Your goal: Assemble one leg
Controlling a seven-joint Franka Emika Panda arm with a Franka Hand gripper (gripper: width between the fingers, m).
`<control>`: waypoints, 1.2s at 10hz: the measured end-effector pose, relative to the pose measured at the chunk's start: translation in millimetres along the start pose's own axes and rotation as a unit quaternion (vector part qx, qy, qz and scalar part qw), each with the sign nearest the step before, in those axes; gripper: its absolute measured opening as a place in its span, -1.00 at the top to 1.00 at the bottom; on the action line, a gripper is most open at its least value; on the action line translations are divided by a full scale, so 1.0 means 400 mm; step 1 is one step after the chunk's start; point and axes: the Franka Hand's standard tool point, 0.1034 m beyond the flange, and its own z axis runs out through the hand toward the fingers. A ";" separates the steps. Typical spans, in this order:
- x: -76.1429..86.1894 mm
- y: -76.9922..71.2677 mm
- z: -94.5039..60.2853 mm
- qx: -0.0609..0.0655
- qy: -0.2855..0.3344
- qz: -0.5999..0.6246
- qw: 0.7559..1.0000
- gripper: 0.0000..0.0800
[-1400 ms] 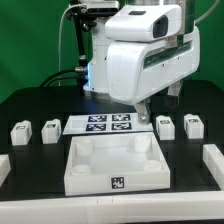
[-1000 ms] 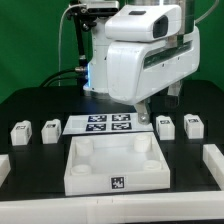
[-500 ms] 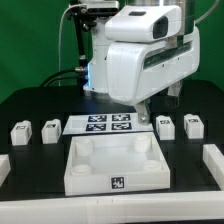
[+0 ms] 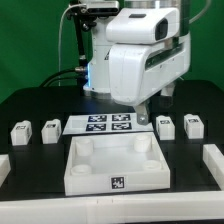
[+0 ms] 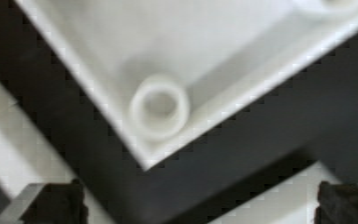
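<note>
Four small white legs stand on the black table in the exterior view: two at the left and two at the right. The large white square tray sits in front, a tag on its front wall. My gripper hangs above the table beyond the tray's near right corner, mostly hidden by the wrist. In the wrist view the gripper is open and empty, its dark fingertips wide apart. A corner of the tray with a round socket lies below it.
The marker board lies flat behind the tray. White bars sit at the table's left edge and right edge. The arm's bulky white body fills the upper middle of the exterior view.
The arm's upper body has shifted slightly toward the exterior view's left. The legs and the tray have not moved.
</note>
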 end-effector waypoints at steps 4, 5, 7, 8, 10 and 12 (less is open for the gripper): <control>-0.184 -0.132 0.135 -0.001 0.011 -0.189 0.982 -0.62; -0.191 -0.142 0.172 0.008 0.012 -0.172 0.985 -0.62; -0.201 -0.161 0.233 0.019 0.016 -0.167 0.986 -0.62; -0.205 -0.162 0.244 0.018 0.018 -0.164 0.986 -0.62; -0.205 -0.158 0.246 0.012 0.019 -0.162 0.986 -0.35; -0.206 -0.159 0.246 0.012 0.019 -0.162 0.987 -0.01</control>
